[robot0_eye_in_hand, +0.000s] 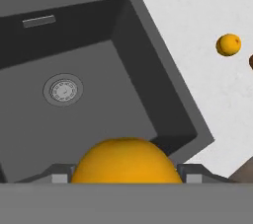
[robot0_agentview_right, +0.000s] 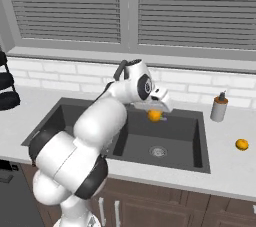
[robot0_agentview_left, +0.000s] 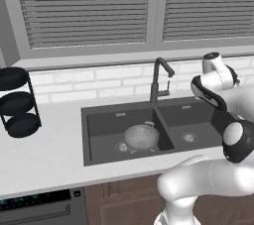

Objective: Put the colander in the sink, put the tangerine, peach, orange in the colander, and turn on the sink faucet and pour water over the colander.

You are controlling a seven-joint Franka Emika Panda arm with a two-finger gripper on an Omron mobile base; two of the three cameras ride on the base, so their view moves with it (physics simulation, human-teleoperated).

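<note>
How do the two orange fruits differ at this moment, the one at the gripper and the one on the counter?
The fruit at the gripper is held between the fingers above the right basin of the sink; the fruit on the counter lies free, to the right of the sink. The held one appears somewhat larger than the lying one. Both are round and orange.

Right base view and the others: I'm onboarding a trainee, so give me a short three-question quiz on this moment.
1. True or false: the colander already sits in the sink.
2. The gripper holds: A) an orange fruit, B) a soap bottle, C) nothing?
3. Which basin is the held fruit above: the colander's or the other?

Key: 1 true. 2 A. 3 the other basin, the one with the bare drain.
</note>
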